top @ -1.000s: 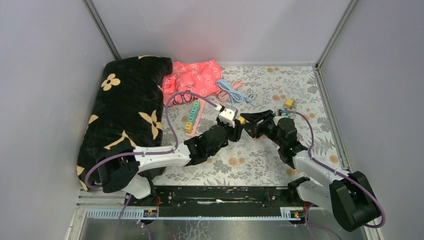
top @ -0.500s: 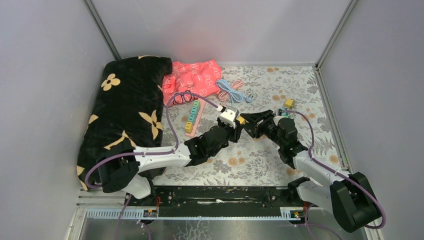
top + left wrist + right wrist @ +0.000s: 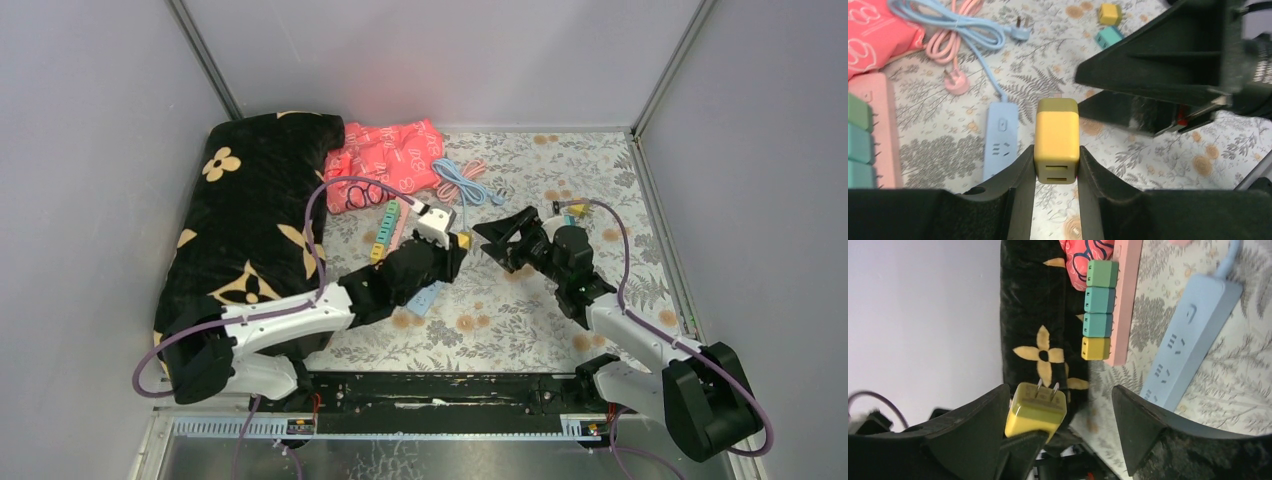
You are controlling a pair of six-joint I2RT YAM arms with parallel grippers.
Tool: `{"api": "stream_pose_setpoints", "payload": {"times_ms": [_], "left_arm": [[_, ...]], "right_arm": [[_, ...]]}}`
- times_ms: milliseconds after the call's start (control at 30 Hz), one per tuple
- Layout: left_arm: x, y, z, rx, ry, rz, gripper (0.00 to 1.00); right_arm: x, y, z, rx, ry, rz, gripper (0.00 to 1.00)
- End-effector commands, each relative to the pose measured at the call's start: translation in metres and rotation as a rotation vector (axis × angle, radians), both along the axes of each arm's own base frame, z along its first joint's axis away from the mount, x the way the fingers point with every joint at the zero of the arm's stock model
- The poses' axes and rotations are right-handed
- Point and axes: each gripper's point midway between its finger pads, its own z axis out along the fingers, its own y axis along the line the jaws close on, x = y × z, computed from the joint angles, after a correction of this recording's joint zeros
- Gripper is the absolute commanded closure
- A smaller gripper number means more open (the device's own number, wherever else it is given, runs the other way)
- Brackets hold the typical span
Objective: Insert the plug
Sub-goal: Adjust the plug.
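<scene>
The plug (image 3: 1057, 140) is a small yellow charger cube, pinched at its rear end by my left gripper (image 3: 1056, 152), which is shut on it. In the right wrist view the plug (image 3: 1036, 409) shows two metal prongs pointing away from the left fingers. My right gripper (image 3: 1060, 388) stands open facing it, with the plug just beyond its fingertips. From above, the left gripper (image 3: 455, 243) holds the plug (image 3: 463, 240) above the mat and the right gripper (image 3: 500, 228) faces it. A light-blue power strip (image 3: 1000, 140) lies flat below the plug and partly under the left arm (image 3: 425, 298).
A pink power strip (image 3: 388, 232) with several teal and yellow cubes plugged in lies left of centre. A black flowered cushion (image 3: 250, 220) fills the left side, with a red packet (image 3: 385, 155) behind. Coiled blue and pink cables (image 3: 460, 180) and loose small cubes (image 3: 572, 210) lie at the back.
The right gripper has opened and let go of the plug. The left gripper closed on the plug and has drawn it slightly left, uncovering part of the blue strip.
</scene>
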Motion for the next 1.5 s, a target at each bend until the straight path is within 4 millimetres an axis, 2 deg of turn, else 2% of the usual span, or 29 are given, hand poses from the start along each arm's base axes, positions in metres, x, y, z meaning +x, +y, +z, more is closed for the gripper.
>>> {"api": "stream_pose_setpoints", "payload": {"times_ms": [0,200,300,367,600,667,767,900,1167,1333,1467], "left_arm": [[0.001,0.020,0.004,0.018,0.101,-0.035,1.00],[0.001,0.039,0.010,0.105,0.220,-0.127,1.00],[-0.001,0.049,0.010,0.157,0.291,-0.147,1.00],[-0.002,0.054,0.011,0.180,0.336,-0.168,1.00],[-0.011,0.060,0.023,0.219,0.428,-0.245,1.00],[-0.010,0.063,0.025,0.226,0.452,-0.250,1.00],[-0.010,0.065,0.026,0.246,0.487,-0.262,1.00],[-0.015,0.063,0.026,0.250,0.522,-0.295,1.00],[-0.028,0.055,0.024,0.234,0.580,-0.373,1.00],[-0.030,0.053,0.023,0.233,0.598,-0.390,1.00],[-0.033,0.049,0.022,0.220,0.617,-0.414,1.00]], "right_arm": [[0.005,0.009,0.028,-0.173,-0.265,0.109,0.18],[-0.007,0.020,0.049,-0.337,-0.633,0.286,0.15],[-0.014,0.021,0.049,-0.409,-0.780,0.338,0.06],[-0.020,0.021,0.052,-0.448,-0.902,0.366,0.05],[-0.024,0.022,0.054,-0.532,-1.115,0.339,0.03],[-0.027,0.027,0.053,-0.538,-1.152,0.362,0.01],[-0.042,0.040,0.051,-0.554,-1.273,0.432,0.01],[-0.054,0.052,0.046,-0.652,-1.442,0.458,0.01],[-0.055,0.065,0.044,-0.805,-1.611,0.462,0.00],[-0.057,0.077,0.044,-0.891,-1.672,0.489,0.08],[-0.053,0.076,0.039,-0.956,-1.687,0.443,0.11]]}}
